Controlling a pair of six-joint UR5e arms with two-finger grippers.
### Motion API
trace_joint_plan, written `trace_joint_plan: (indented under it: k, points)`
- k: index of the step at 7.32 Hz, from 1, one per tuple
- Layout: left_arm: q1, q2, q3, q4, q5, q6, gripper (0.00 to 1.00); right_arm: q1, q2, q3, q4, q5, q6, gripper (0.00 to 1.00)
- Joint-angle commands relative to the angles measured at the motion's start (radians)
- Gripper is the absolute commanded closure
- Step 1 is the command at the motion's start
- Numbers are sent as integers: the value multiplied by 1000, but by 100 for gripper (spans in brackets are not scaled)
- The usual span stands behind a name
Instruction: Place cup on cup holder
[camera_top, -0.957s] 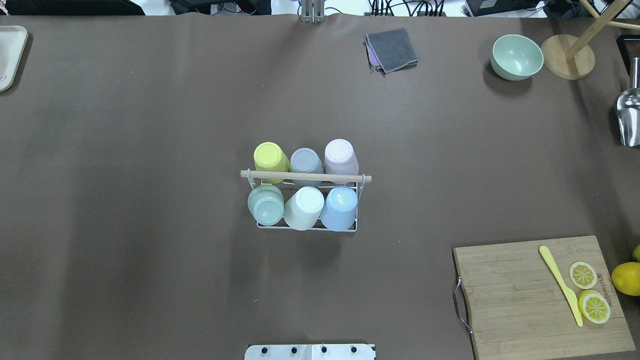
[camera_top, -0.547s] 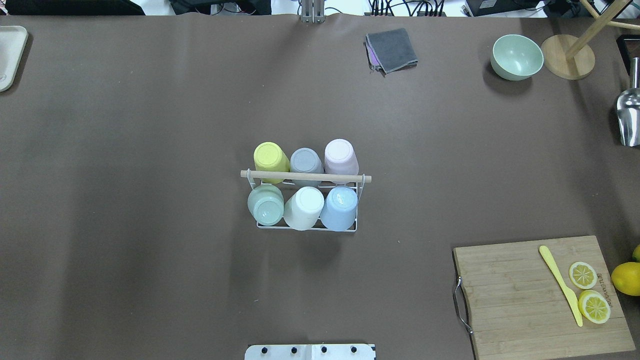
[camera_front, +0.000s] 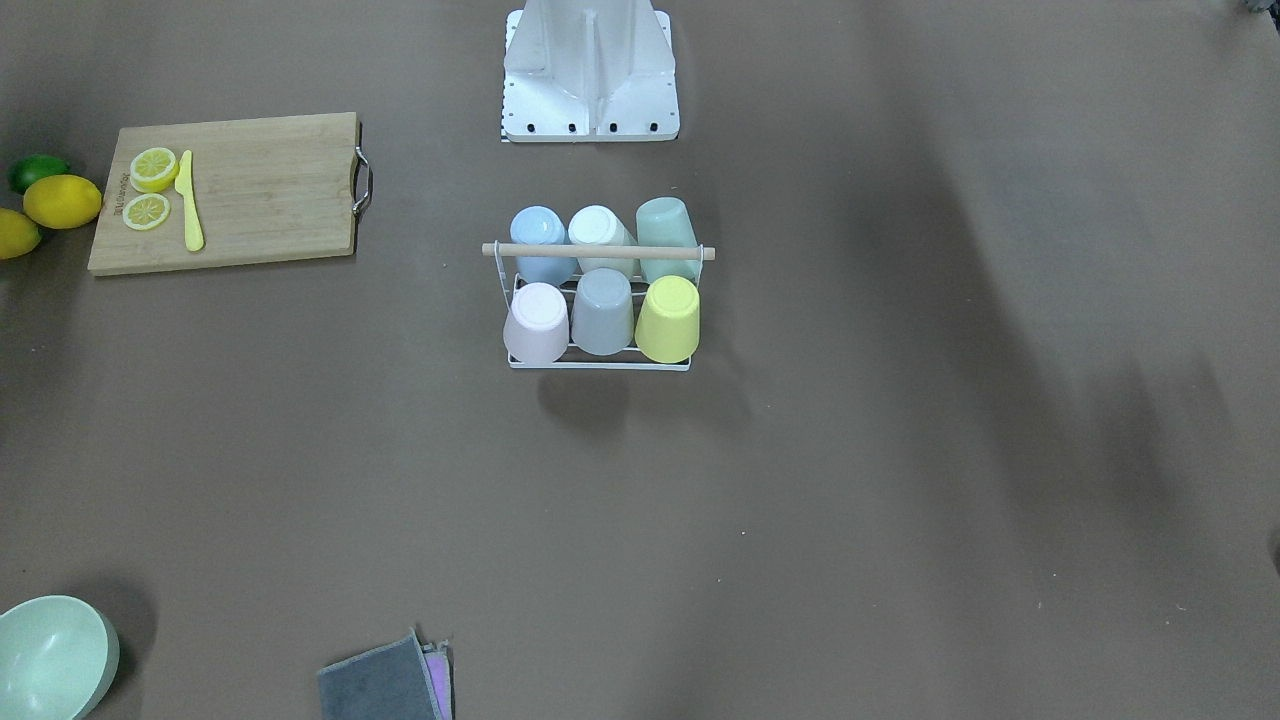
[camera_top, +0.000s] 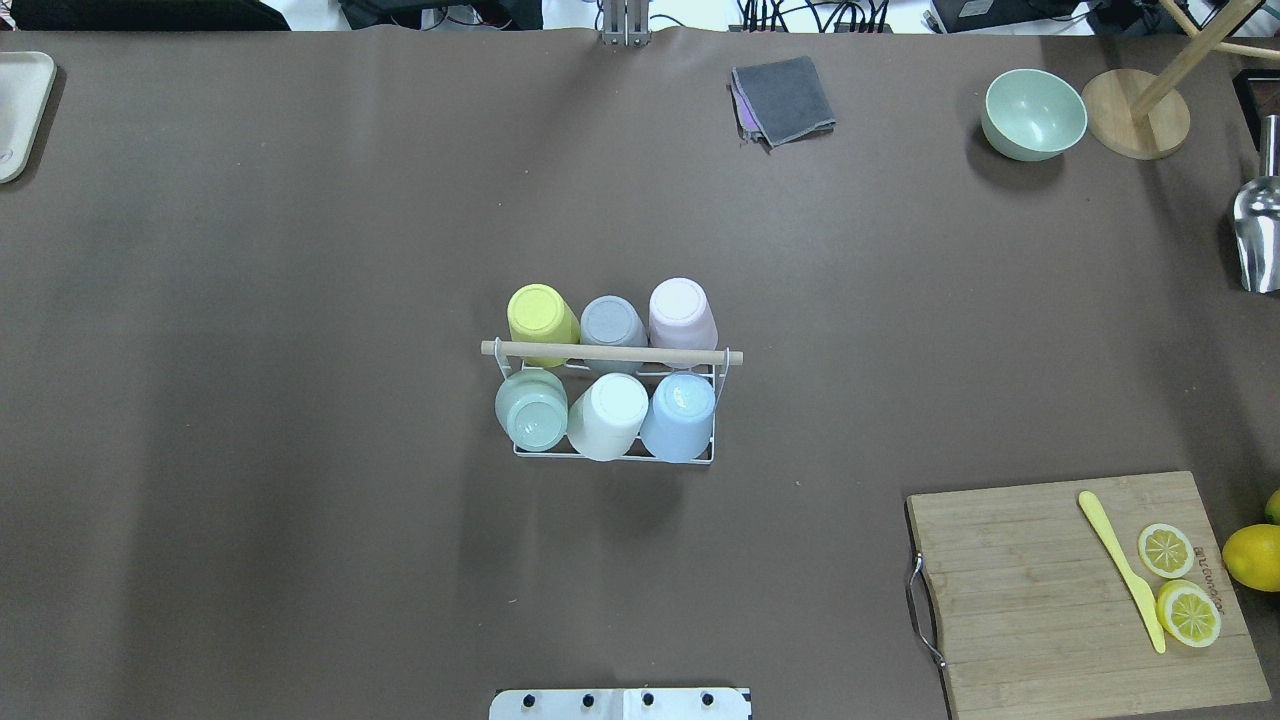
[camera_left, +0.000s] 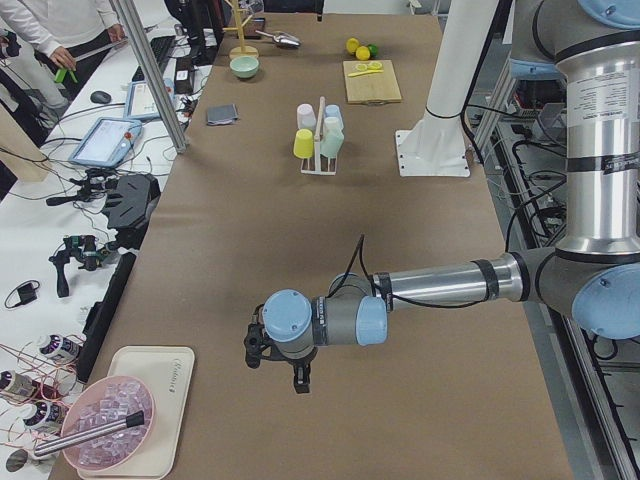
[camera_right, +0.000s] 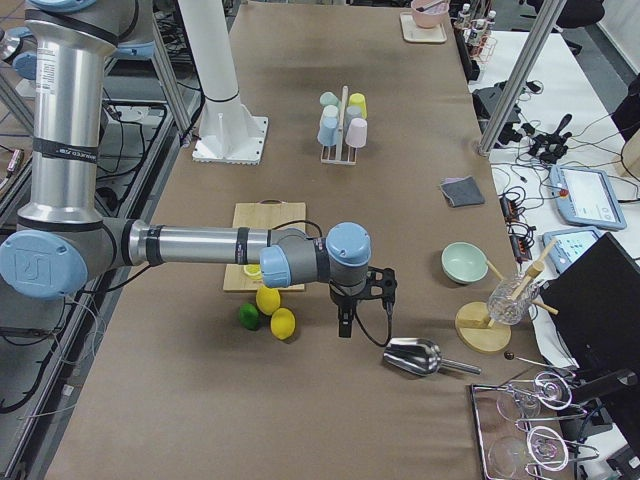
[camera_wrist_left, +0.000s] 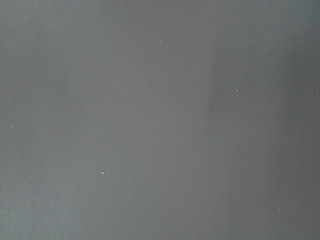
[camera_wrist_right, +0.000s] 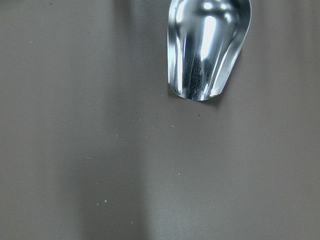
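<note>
Nothing has moved: the cups (camera_top: 607, 415) all sit on the cup holder (camera_top: 610, 352), so it looks done; the left fingers (camera_left: 300, 380) and right fingers (camera_right: 344, 326) are apart.

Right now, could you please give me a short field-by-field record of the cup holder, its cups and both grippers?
cup holder: white wire rack with a wooden rod, mid-table
cups on it: six, all upside down
row far from robot: yellow cup, grey cup, pink cup
row near robot: green cup, white cup, blue cup
left gripper: above the table, far from the holder; open
right gripper: beside the metal scoop; open
</note>
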Motion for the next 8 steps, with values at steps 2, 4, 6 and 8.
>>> trace_joint_plan:
  k: [2,4,6,8]
  points:
    - [-2,0,0,1,-1,0,2,2,-6,7,0,7,0,1]
    - [-2,1,-14,1,-1,0,2,2,-7,7,0,5,0,1]
    - [-2,2,-14,1,1,0,2,2,-7,5,0,5,0,1]
    - [0,2,-16,1,-1,-2,2,2,-4,4,-2,4,0,1]
